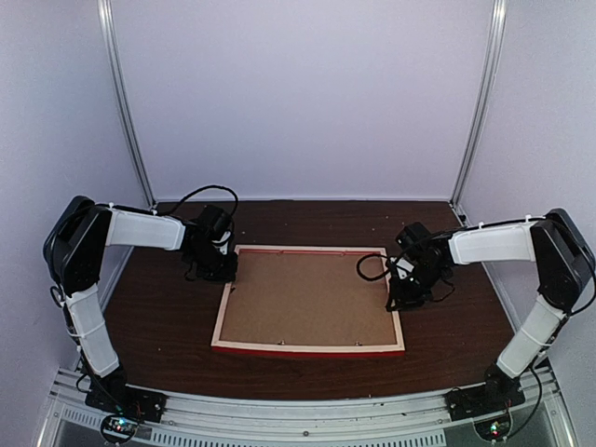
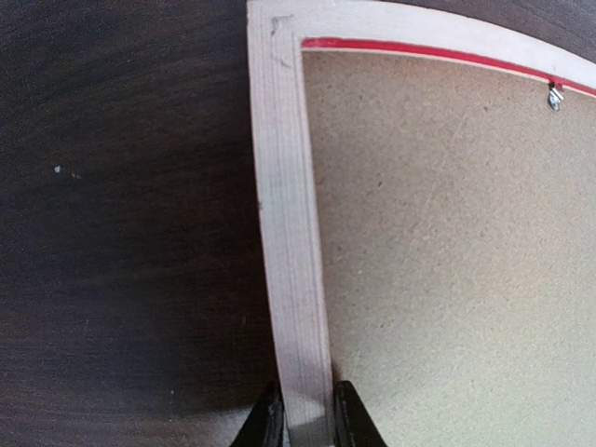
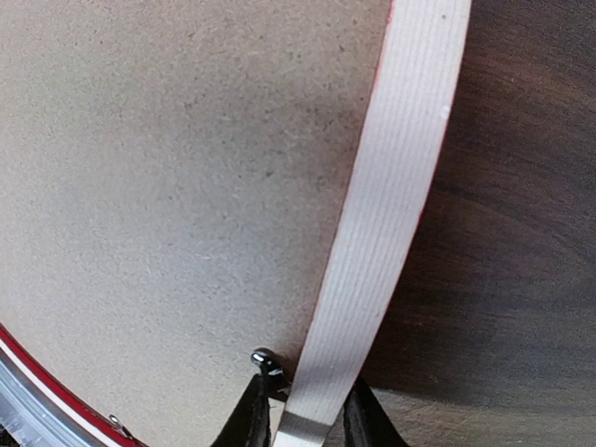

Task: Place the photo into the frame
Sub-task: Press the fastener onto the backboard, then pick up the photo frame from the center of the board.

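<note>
Between the fingers (image 2: 268, 421) of the left hand (image 2: 305, 424) runs one pale side rail of the frame (image 2: 289, 233). That hand is closed on it, a finger tight against each edge. Ahead of the hand the rail runs to a corner. On its inner side lies the brown backing board (image 2: 447, 261), on its outer side the bare tabletop (image 2: 112, 233).

Across the frame, the right hand (image 3: 307, 424) straddles the opposite rail the same way, with board inside and tabletop outside. I cannot tell whether its fingers (image 3: 365, 421) press the wood or merely flank it. The frame lies flat, back upward, with the board seated in it. The photo shows in no view, and whether it sits beneath the board cannot be told.

The main risk looks to be an uneven lift. Each hand holds only a thin strip, so if the right hand's hold is loose, raising the frame would lift one side alone and let it pivot, slide or twist free.

A dark clip (image 3: 265, 358) sits just beside the right hand's inner finger and could snag it.

A small metal tab (image 2: 554, 96) shows far ahead of the left hand. If such tabs are not turned over the board, tipping the frame could let the board drop out.
</note>
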Available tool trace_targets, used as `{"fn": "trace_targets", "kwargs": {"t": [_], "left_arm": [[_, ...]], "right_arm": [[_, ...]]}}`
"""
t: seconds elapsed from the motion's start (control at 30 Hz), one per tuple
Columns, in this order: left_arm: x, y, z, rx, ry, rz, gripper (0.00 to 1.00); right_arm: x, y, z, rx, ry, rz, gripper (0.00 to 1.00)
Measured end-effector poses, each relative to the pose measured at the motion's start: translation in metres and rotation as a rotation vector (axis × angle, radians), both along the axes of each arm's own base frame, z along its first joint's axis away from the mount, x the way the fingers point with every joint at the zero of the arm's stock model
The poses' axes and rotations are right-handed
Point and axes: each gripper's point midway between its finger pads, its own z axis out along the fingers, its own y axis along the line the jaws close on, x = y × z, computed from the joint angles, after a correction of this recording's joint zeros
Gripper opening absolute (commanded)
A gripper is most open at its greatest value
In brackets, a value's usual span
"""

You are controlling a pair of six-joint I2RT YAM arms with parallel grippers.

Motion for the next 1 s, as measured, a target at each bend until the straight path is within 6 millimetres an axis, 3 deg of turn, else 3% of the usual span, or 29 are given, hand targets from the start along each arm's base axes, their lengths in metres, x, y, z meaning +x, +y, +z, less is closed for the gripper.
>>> {"fn": "trace_targets", "kwargs": {"t": [0.07,0.2,0.37,0.63,0.83,1.0], "left_arm": [[0.0,0.0,0.0,0.0,0.0,-0.001,0.24],[0.001,0.002,0.0,0.012,-0.007,-0.005,0.46],[0.0,0.004,-0.001,0.027,-0.004,-0.011,0.64],[0.002,0.003,0.009,0.023,-0.024,-0.017,0.71],[0.006,-0.001,0.043,-0.023,-0.116,-0.035,0.73],[-0.006,-0.006,0.066,-0.057,-0.195,-0.081,0.73]], "right_arm": [[0.001,0.0,0.0,0.011,0.004,0.004,0.31],[0.002,-0.002,-0.001,0.019,0.009,0.01,0.45],[0.001,-0.004,0.001,0.021,0.008,0.009,0.52],[-0.017,-0.005,0.01,0.045,-0.005,-0.017,0.5],[-0.034,-0.001,0.001,0.034,0.027,-0.026,0.41],[-0.037,0.0,-0.003,0.016,0.025,-0.055,0.3]]}}
